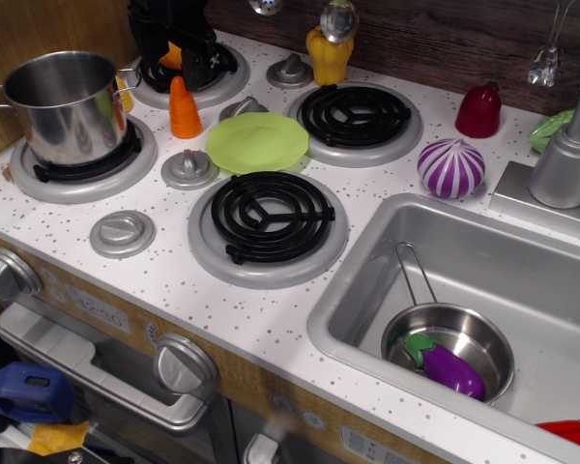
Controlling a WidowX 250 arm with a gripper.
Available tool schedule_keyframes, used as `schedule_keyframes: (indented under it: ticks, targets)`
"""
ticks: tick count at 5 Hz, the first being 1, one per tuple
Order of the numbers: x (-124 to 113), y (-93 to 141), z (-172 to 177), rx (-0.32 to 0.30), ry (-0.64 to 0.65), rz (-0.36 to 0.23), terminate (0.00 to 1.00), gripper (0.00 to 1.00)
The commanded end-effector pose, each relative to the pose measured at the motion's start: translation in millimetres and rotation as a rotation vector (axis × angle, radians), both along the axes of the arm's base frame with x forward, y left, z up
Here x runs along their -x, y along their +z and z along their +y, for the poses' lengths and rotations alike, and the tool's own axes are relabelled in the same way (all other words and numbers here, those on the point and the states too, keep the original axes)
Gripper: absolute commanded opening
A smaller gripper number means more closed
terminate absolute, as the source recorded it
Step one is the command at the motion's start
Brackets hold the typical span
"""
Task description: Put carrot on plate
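Fingers (186, 60) above back burner, carrot (184, 108) upright beside plate (257, 142)

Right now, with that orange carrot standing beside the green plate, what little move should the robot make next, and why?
Probably bring the hand down over the carrot to grasp it. The carrot stands upright on the stovetop just left of the lime-green plate, not on it, and the dark hand sits behind and above it; it is open.
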State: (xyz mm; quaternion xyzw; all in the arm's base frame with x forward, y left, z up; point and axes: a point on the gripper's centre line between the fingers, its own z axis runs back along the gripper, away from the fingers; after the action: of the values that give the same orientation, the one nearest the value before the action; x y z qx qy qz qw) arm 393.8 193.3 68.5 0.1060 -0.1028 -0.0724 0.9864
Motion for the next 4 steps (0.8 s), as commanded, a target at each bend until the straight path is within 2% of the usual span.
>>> schedule_keyframes:
  ticks: [1, 2, 4]
  targets:
    - [0, 0, 0, 0.000, 0.000, 0.000, 0.00, 1.00]
    - [-3, -10, 5, 0.030, -0.004, -0.005, 0.00, 1.00]
    - [-4, -24, 6, 0.046, 0.014, -0.034, 0.00, 1.00]
